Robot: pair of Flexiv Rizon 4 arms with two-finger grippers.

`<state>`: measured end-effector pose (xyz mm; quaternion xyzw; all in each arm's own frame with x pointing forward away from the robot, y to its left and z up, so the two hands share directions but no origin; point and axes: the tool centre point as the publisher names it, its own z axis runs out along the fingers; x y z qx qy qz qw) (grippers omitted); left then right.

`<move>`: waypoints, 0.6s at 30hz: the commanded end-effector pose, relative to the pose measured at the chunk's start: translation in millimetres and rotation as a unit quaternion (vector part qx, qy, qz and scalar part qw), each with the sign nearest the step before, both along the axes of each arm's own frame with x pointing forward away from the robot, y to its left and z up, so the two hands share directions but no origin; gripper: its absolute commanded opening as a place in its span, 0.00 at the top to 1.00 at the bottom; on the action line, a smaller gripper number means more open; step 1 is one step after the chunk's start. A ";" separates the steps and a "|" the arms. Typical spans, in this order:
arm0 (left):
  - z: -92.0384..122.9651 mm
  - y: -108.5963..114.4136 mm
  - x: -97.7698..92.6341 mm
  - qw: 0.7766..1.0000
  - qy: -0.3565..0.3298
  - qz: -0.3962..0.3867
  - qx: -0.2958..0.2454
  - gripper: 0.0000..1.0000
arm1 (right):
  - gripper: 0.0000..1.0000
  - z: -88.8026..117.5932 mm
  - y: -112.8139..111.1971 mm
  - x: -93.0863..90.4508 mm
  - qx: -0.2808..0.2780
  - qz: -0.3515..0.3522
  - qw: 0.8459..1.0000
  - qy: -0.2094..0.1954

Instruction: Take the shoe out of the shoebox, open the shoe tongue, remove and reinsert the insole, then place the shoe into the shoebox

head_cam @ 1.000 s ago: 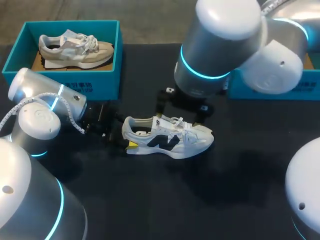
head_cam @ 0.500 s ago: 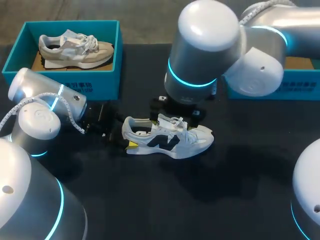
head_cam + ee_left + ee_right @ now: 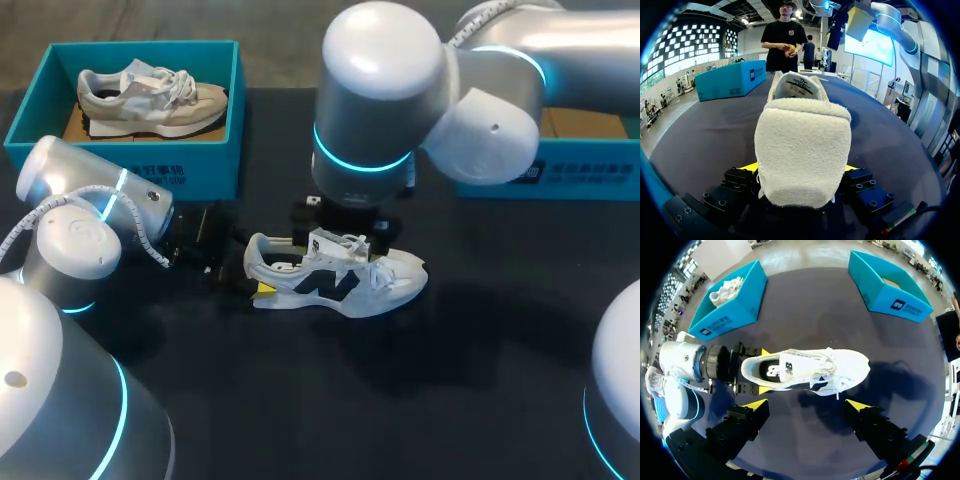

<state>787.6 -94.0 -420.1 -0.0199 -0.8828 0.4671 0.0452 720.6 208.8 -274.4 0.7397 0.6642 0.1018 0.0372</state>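
Left wrist view gives you the left gripper [image 3: 800,170] closed on the heel of the shoe [image 3: 802,150]. A yellow tip presses against each side of the pale heel, which fills the space between the fingers. From the right wrist view you see the same hold from above: the left gripper [image 3: 762,371] pinches the heel from two sides, and the shoe [image 3: 805,370] lies on its sole, toe pointing away from that arm. The right gripper [image 3: 806,404] hangs over the shoe with its fingers spread wide, touching nothing; the shoe lies just ahead of its tips. The tongue [image 3: 790,367] lies back over the opening, its label facing up, with the laces bunched toward the toe. In the head view the left arm comes in low from the side to the heel [image 3: 255,272], and the right arm reaches past the middle, its wrist straight above the shoe [image 3: 340,275] and hiding most of the right gripper [image 3: 345,222]. The shoe sits near the middle of the dark table [image 3: 420,400], outside both boxes. Beyond the left arm stands a teal box [image 3: 150,175] holding a beige shoe [image 3: 150,95]. A second box [image 3: 585,172] stands at the far side, partly behind the right arm.
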 end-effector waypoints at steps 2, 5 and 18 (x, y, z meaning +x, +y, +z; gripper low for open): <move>-6.3 -1.5 -0.1 1.000 0.000 0.000 0.002 1.00 | 0.00 -3.2 8.9 -4.8 -0.047 -0.063 0.997 -0.021; -6.3 -1.5 -0.1 1.000 0.000 0.000 0.002 1.00 | 0.00 -6.6 11.2 0.4 -0.070 -0.077 0.994 -0.022; -6.3 -1.5 -0.1 1.000 0.000 0.000 0.002 1.00 | 0.00 -19.5 20.2 21.5 -0.181 -0.156 0.971 -0.010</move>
